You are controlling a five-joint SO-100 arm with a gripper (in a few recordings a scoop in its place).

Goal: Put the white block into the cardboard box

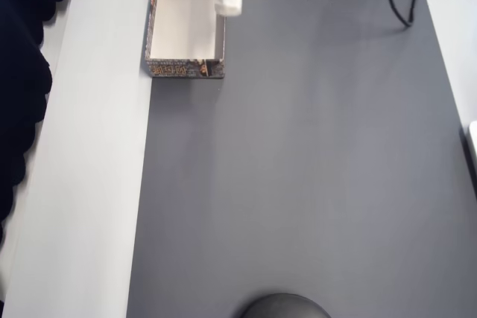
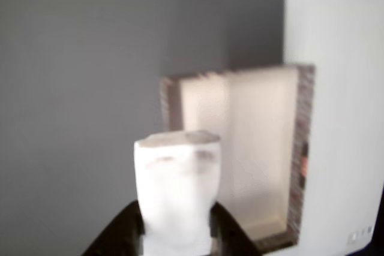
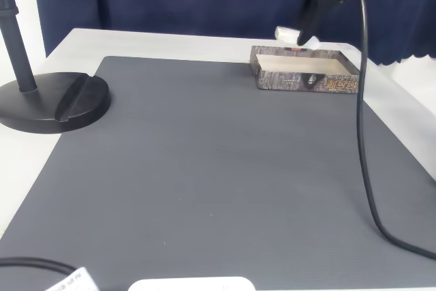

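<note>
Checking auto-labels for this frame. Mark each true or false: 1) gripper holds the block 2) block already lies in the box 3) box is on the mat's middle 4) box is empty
1) The gripper holds the white block: true.
2) The block lies inside the box: false, it is held above the box's edge.
3) The box sits mid-mat: false, it sits at the mat's edge, partly on the white table.
4) The box is empty: true.

The white block [image 2: 176, 193] sits between black fingers [image 2: 123, 232]; the cardboard box [image 2: 303, 148] is cream inside, brown-grey patterned outside, on a grey mat [image 3: 204, 168].
</note>
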